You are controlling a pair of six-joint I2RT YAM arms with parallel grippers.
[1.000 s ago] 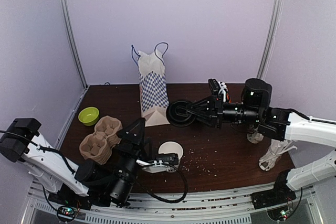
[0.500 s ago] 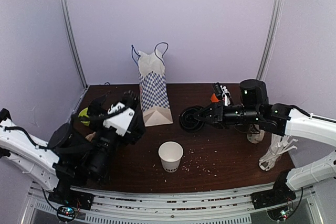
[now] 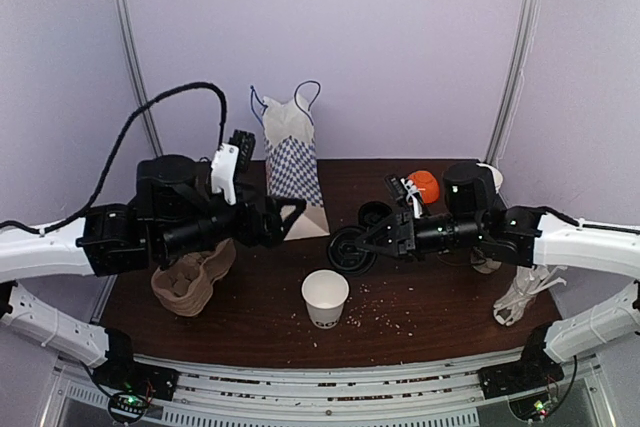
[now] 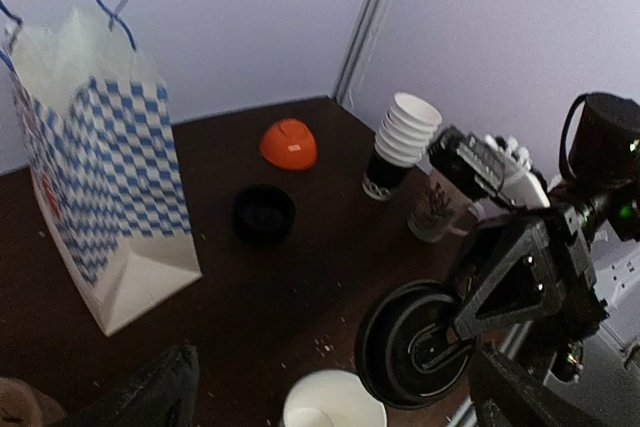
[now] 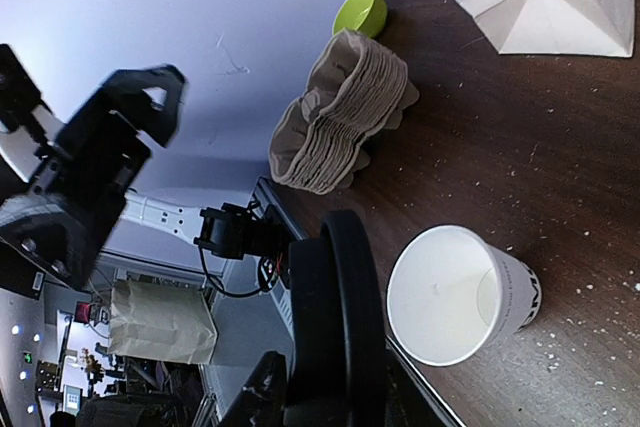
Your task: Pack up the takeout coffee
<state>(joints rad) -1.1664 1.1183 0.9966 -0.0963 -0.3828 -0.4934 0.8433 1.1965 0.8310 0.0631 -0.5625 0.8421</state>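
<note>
The takeout coffee cup [image 3: 325, 297] is a white paper cup with black print, standing open and lidless at the table's front middle. It also shows in the left wrist view [image 4: 333, 404] and the right wrist view [image 5: 460, 292]. My right gripper [image 3: 358, 245] is shut on the round black lid [image 3: 346, 250], holding it on edge just above and right of the cup's rim; the lid shows in both wrist views [image 4: 420, 342] [image 5: 345, 317]. My left gripper [image 3: 287, 213] is open and empty, raised beside the blue-checked paper bag [image 3: 293, 172], left of the cup.
A stack of brown pulp cup carriers [image 3: 188, 279] lies at front left. An orange bowl [image 4: 288, 143], a black bowl [image 4: 264, 214], a stack of lidless cups [image 4: 402, 142] and a glass of stirrers [image 4: 435, 209] stand at back right. A green bowl [image 5: 362, 10] sits far left.
My left arm has swung back from the front edge and now points toward the bag. My right gripper has carried the lid down, close to the cup.
</note>
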